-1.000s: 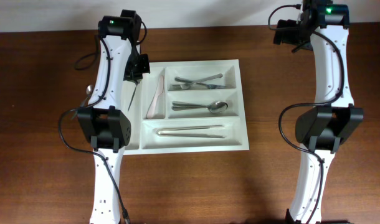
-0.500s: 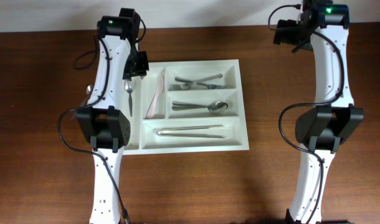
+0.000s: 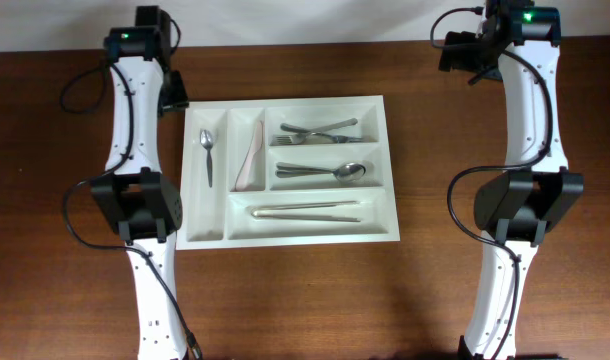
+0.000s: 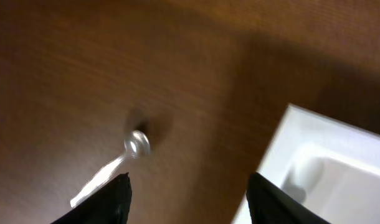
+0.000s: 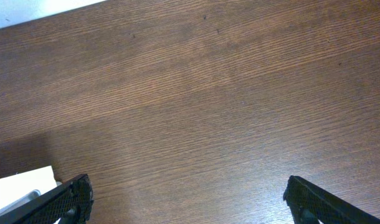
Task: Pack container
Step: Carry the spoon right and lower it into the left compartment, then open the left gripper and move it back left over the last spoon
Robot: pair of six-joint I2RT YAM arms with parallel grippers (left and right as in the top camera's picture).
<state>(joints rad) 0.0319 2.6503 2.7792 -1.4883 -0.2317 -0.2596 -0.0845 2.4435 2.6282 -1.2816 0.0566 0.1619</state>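
Observation:
The container (image 3: 385, 170), a white cutlery tray, lies mid-table. A small spoon (image 3: 207, 155) rests in its leftmost narrow slot, and a pale knife (image 3: 250, 155) in the slot beside it. Forks (image 3: 320, 130), spoons (image 3: 320, 172) and long utensils (image 3: 305, 211) fill the wider compartments. My left gripper (image 3: 172, 95) (image 4: 190, 196) hovers open and empty by the tray's far left corner (image 4: 327, 155). Another spoon (image 4: 135, 144) lies on the wood below it. My right gripper (image 3: 460, 50) (image 5: 187, 196) hangs open over bare wood at the far right.
The dark wooden table (image 3: 65, 280) stretches around the tray. The left arm (image 3: 135, 150) runs along the tray's left side, and the right arm (image 3: 530, 150) stands well to its right. A tray corner (image 5: 22, 183) shows in the right wrist view.
My left gripper opened and let the small spoon drop into the leftmost slot. The left arm then swung left and back, off the tray. The right arm stayed still.

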